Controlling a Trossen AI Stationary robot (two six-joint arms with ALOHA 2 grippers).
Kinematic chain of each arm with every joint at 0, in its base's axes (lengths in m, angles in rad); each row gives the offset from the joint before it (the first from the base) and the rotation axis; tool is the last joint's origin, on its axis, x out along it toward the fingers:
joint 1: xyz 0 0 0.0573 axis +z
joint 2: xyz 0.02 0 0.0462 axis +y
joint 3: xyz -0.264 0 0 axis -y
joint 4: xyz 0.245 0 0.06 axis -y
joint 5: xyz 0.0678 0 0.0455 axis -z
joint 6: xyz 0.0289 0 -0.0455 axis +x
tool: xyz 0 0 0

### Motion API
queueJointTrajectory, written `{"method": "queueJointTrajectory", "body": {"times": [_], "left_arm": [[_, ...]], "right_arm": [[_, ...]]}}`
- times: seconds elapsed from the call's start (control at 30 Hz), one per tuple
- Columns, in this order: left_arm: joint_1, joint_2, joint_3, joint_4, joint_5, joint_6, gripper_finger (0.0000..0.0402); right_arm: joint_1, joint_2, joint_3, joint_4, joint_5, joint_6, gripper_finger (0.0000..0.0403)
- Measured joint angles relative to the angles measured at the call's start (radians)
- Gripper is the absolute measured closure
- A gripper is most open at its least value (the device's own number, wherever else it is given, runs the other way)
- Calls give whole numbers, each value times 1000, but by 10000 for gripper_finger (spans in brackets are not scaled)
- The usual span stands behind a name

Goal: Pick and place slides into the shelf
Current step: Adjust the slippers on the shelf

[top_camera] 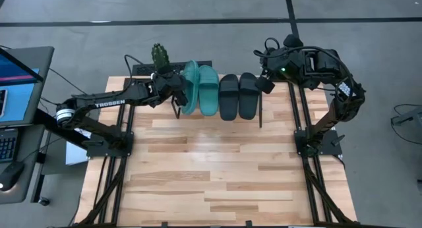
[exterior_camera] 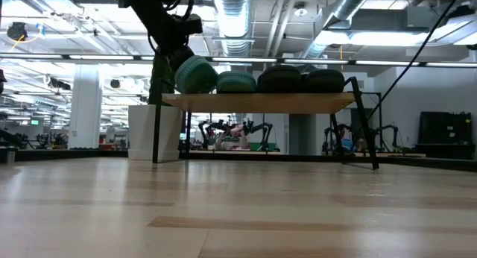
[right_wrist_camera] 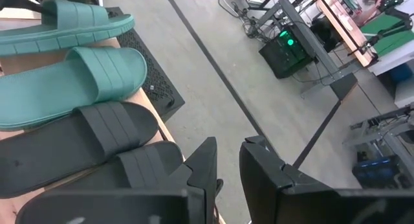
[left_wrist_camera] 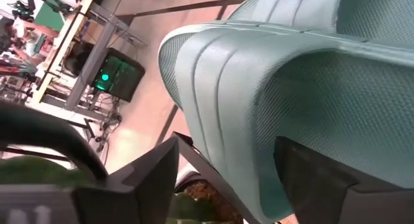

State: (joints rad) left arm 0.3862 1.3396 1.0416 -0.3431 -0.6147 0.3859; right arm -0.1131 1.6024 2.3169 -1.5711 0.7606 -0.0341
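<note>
Your left gripper (top_camera: pixel 177 88) is standing with open jaws around the tilted teal slide (top_camera: pixel 190 87) at the shelf's (exterior_camera: pixel 257 101) left end; three slides are lying beside it. I cannot tell how far open the right gripper's (top_camera: pixel 265 84) jaws are.

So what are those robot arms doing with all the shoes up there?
They are lining up slide sandals on the small wooden shelf. The left end effector is at the outermost teal green sandal, which sits tilted on its edge, with a finger on each side. The other teal sandal and the two black sandals lie flat beside it. The right end effector waits by the black ones, holding nothing.
</note>
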Motion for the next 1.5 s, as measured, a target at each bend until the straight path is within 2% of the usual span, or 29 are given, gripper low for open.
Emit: {"method": "queueJointTrajectory", "body": {"times": [0.13,0.37,0.43,0.97,1.5], "left_arm": [[0,0,0,-3,8,10,215],[-1,0,0,-38,35,29,362],[-1,0,1,-44,46,28,389],[-2,0,4,-52,6,53,399],[-3,0,92,-76,-61,142,401]], "right_arm": [[0,0,0,0,0,0,345],[0,0,0,0,0,0,345],[0,0,0,0,0,0,345],[0,0,0,0,0,8,345],[0,0,0,0,0,27,345]]}}
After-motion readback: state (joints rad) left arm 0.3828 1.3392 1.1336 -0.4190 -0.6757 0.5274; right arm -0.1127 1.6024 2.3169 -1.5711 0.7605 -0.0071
